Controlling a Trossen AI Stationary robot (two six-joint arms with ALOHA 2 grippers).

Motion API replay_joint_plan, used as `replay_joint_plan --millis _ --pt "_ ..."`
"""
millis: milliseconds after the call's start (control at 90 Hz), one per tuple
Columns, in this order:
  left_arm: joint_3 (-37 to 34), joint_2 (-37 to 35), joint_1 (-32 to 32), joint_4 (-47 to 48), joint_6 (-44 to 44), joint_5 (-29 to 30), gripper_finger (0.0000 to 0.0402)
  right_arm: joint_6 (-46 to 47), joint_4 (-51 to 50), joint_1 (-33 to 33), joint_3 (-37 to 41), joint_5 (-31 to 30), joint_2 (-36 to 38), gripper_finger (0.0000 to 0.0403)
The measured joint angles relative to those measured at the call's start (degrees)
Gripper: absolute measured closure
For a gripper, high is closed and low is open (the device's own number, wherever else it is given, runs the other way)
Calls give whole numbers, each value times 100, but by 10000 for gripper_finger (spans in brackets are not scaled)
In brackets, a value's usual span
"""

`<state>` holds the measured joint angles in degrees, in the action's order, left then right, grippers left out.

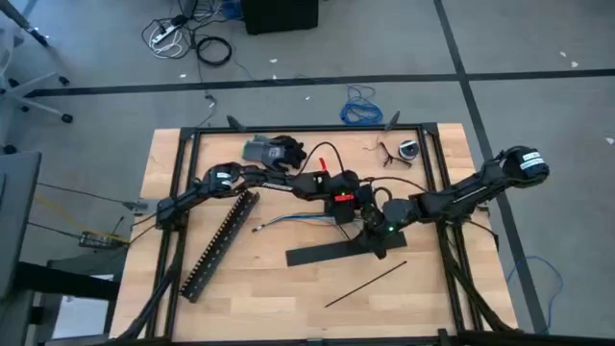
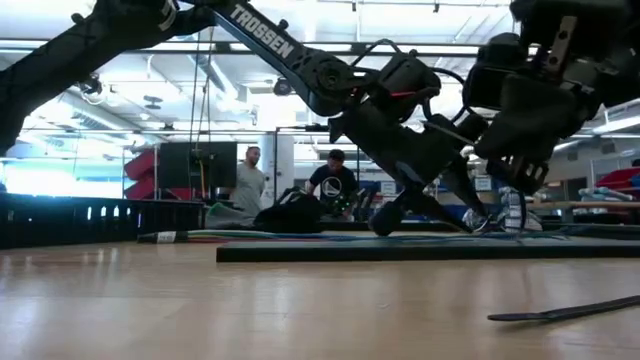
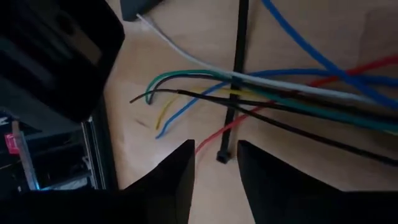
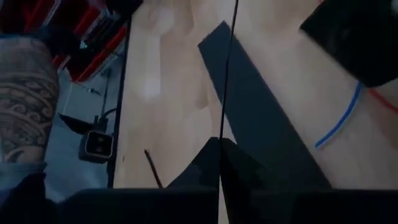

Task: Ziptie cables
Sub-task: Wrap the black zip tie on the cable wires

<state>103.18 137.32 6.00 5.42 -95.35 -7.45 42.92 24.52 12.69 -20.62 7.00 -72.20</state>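
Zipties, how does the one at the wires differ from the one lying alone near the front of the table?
The held ziptie is pinched in the right gripper; no gripper touches the loose ziptie. The held ziptie crosses the cables; the loose ziptie lies on bare wood, apart from them. The held ziptie's head sits just ahead of the open left gripper; the loose ziptie is well clear of both arms. Both are thin, straight black strips.
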Motion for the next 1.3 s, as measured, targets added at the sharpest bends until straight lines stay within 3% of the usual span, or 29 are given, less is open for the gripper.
replay_joint_plan --millis 556,778,1033,1300 --pt "0 0 -7 328 29 -217 287 -159 -104 0 0 440 0 403" --pt "16 -90 66 227 1398 33 287 -358 109 -46 0 317 0 403" --pt "15 -340 371 1842 1938 77 287 -368 56 -44 2 243 0 403" --pt "-122 -799 685 2174 3187 36 305 -209 -589 -48 2 -521 0 403"
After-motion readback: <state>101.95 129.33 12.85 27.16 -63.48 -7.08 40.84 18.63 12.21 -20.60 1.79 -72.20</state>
